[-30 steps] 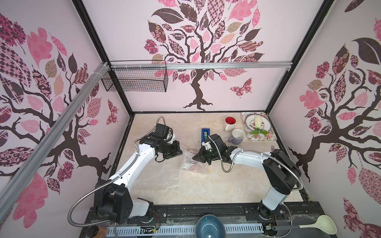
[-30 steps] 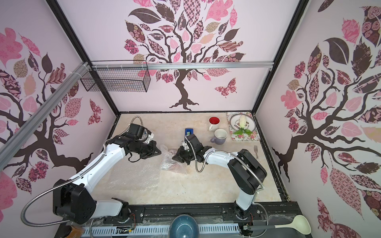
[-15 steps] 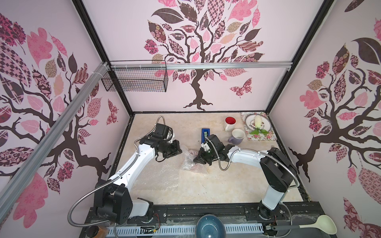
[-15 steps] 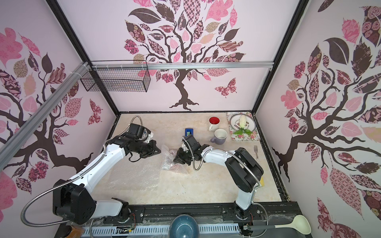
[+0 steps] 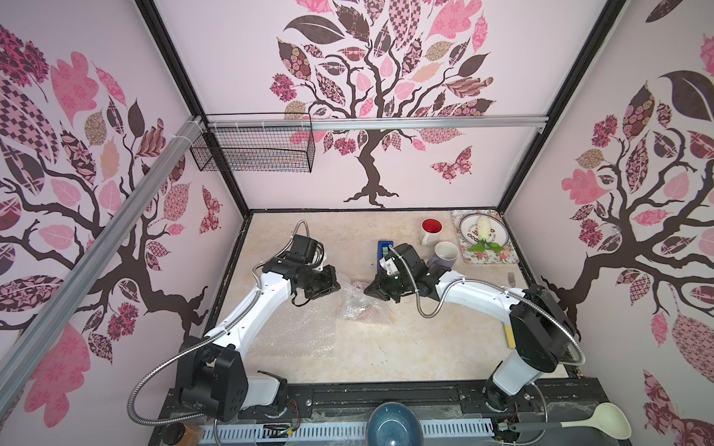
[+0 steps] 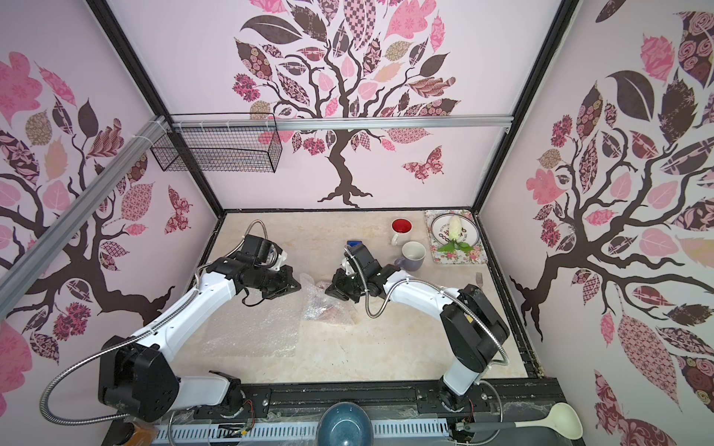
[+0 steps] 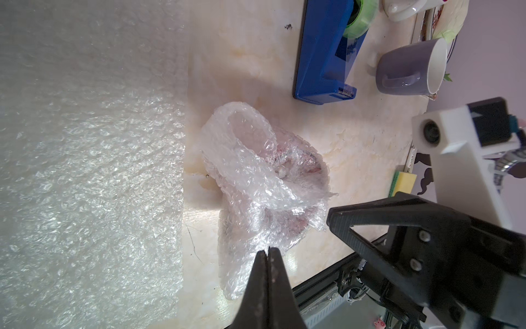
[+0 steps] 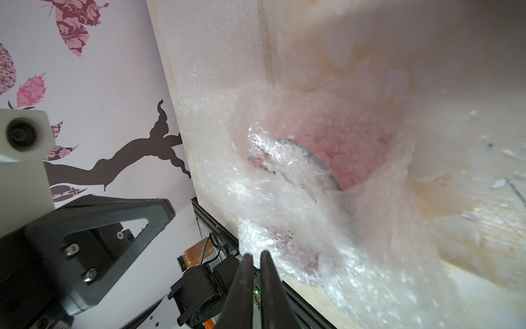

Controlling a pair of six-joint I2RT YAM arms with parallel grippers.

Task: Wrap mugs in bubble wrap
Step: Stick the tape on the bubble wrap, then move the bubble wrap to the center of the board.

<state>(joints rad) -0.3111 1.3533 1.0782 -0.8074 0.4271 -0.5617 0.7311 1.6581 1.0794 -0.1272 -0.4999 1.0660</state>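
A flat bubble wrap sheet (image 5: 293,332) lies on the table's (image 5: 405,347) left half, and beside it mid-table sits a pinkish item (image 8: 350,148) bundled in crumpled bubble wrap (image 5: 357,305), the left gripper (image 7: 267,252) closed tight at its edge, grip unclear, the right gripper (image 8: 254,256) barely parted, holding nothing.
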